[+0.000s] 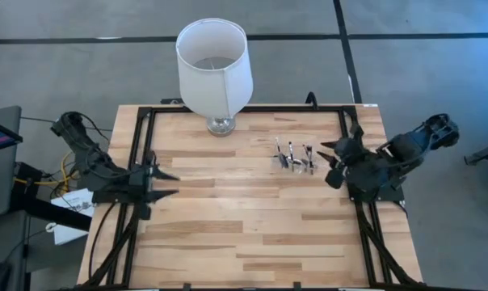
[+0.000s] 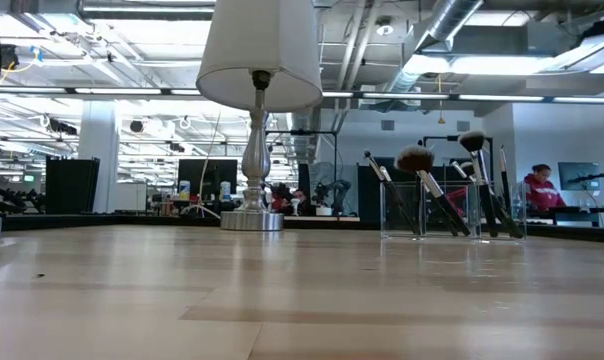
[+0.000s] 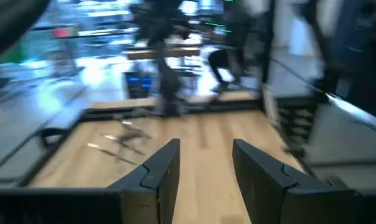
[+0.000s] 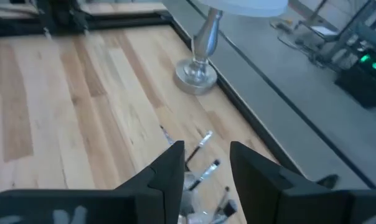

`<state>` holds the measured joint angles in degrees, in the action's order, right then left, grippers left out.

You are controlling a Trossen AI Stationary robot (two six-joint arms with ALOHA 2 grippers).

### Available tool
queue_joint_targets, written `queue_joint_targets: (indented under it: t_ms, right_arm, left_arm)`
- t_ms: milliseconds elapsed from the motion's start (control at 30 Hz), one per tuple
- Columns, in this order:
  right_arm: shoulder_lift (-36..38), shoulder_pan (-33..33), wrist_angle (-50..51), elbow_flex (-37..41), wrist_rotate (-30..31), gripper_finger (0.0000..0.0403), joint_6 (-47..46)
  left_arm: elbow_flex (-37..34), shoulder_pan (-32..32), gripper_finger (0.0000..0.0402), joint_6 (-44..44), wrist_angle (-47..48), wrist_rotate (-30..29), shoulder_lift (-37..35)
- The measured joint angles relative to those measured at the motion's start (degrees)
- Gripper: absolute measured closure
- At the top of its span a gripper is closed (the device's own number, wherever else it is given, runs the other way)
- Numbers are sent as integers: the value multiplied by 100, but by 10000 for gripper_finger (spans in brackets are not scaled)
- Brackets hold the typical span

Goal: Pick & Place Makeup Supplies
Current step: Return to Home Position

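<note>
Several thin makeup brushes [image 2: 442, 195] stand bristle-up in a small clear holder [image 2: 452, 215] on the wooden table, right of centre, leaning on its walls. They also show in the high view [image 1: 295, 157]. My right gripper [image 1: 328, 158] is open just right of the holder, touching nothing. In the right wrist view the brushes [image 4: 203, 171] show between and just beyond its fingers [image 4: 203, 163]. My left gripper [image 1: 170, 184] is open and empty at the table's left edge; in its wrist view [image 3: 203, 168] the brushes [image 3: 129, 134] show far off.
A large white lampshade on a glass and metal base [image 1: 216, 65] stands at the table's far edge, left of the holder; its base shows in the right wrist view [image 4: 196, 74]. A black frame [image 1: 139, 153] runs along the table's edges. Bare wood lies between the grippers [image 1: 244, 210].
</note>
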<state>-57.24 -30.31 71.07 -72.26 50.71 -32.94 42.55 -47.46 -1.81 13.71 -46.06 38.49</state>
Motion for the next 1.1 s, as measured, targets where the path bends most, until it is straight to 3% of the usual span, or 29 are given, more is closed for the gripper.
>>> queue_joint_targets:
  t_ms: [67,233,367,433,567,733,967,1100]
  right_arm:
    - [300,-135,-513,522,37,285,69]
    - [808,-302,-2552,1850,-173,291,1381]
    - [1007,-282,-4212,2492,-450,291,3100]
    - [1083,-250,-4530,2580,-600,291,3729]
    - [1465,-80,-4517,2580,-904,291,3908]
    - [2250,166,-4451,2860,-1578,291,3601]
    - [3405,566,-6444,4547,-2065,291,4440]
    - [3925,962,-6656,5029,-2071,291,4647]
  left_arm:
    - [-394,0,257,153,-42,323,-323]
    - [-1265,111,256,301,-177,110,-976]
    - [-1673,489,257,361,-322,1104,-1518]
    - [-1705,771,257,609,-462,1396,-1797]
    - [-1705,1369,257,1077,-473,1998,-2441]
    - [-1824,1898,272,1357,-518,3163,-3136]
    - [-2790,2414,303,1360,-1149,3079,-3616]
    - [-3015,2809,313,1360,-1396,3068,-3694]
